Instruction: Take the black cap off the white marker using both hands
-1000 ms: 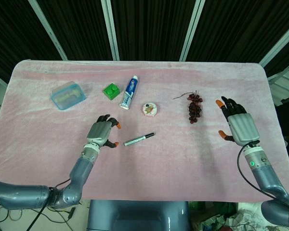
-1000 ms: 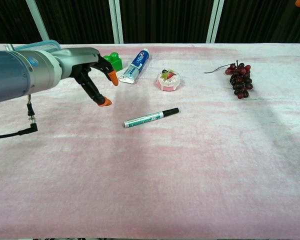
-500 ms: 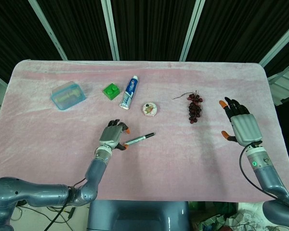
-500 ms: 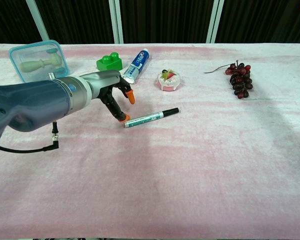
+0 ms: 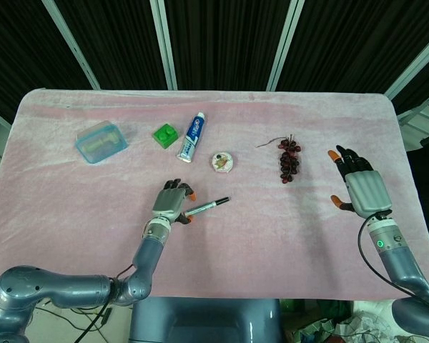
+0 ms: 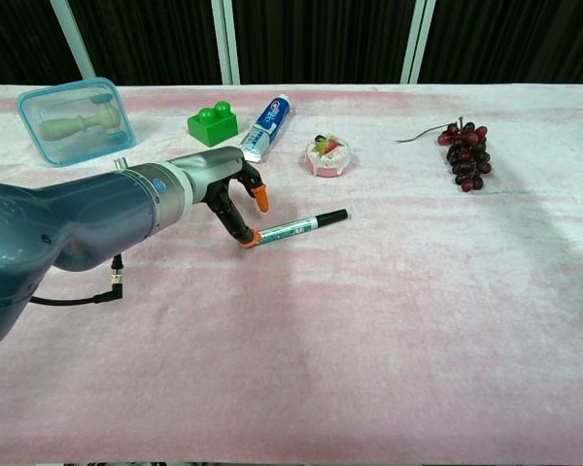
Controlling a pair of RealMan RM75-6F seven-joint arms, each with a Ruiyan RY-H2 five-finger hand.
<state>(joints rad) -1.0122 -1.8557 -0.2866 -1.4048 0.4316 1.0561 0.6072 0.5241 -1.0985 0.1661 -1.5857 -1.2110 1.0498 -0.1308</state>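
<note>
On our left hand (image 6: 231, 189) the orange-tipped fingers (image 6: 247, 239) are spread apart and reach down to the butt end of the slim white marker (image 6: 290, 230) with its black cap (image 6: 333, 216), touching it, not yet gripping. The marker lies flat on the pink-clothed desk (image 5: 272, 229), mid-desk. Our right hand (image 5: 357, 187) hovers open, fingers apart, well off beside the dark grape bunch (image 5: 289, 158).
</note>
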